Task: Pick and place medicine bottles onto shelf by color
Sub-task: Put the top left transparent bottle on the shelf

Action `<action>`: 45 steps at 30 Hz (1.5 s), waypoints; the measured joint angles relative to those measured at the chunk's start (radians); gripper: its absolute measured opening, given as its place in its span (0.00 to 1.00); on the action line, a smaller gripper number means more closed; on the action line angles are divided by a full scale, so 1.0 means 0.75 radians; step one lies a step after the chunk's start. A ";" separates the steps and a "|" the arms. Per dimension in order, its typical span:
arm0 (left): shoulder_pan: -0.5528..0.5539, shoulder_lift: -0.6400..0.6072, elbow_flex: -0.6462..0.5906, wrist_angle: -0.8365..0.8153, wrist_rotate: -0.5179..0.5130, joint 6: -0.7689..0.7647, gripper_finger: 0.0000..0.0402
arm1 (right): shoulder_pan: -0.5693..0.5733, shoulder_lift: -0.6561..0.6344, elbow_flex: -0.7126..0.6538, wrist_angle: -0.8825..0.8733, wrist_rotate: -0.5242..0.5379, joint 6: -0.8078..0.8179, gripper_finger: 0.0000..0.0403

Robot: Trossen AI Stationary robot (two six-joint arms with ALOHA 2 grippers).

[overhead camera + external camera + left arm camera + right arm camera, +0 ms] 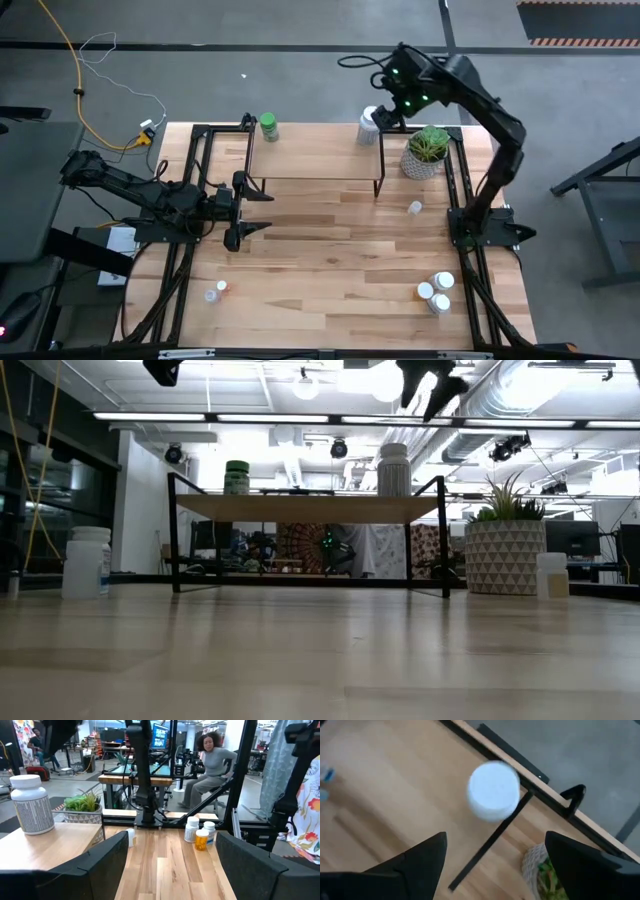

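Observation:
The shelf [312, 160] stands at the table's far middle. A green-capped bottle [268, 126] stands on its far left corner, and a larger white bottle [369, 126] on its far right corner. My right gripper [492, 865] hovers open above that white bottle's cap [493, 790], clear of it; in the low view it is high above the white bottle [394, 470]. My left gripper [262, 212] waits open, level, at the table's left, just near of the shelf. Several small bottles [436, 290] stand near right, two small bottles [215, 292] near left, and one small bottle [415, 208] beside the plant.
A potted plant [428, 152] stands just right of the shelf, close under the right arm. Black frame rails [455, 200] run along both table sides. A person sits beyond the table [212, 765]. Bare wood [330, 250] lies between the shelf and the near bottles.

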 joint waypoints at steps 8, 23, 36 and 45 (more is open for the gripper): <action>0.000 0.000 0.000 0.000 0.000 0.000 0.73 | 0.142 -0.302 -0.323 0.023 0.026 0.043 0.82; 0.000 0.000 0.000 0.000 0.000 0.000 0.73 | 0.544 -1.132 -1.391 0.700 0.025 0.307 0.82; 0.000 0.000 0.000 0.008 0.000 0.000 0.73 | 0.762 -1.269 -1.686 1.266 0.016 0.170 0.82; 0.000 0.000 0.000 0.013 0.000 0.000 0.73 | 0.802 -1.242 -1.708 1.359 0.018 0.079 0.82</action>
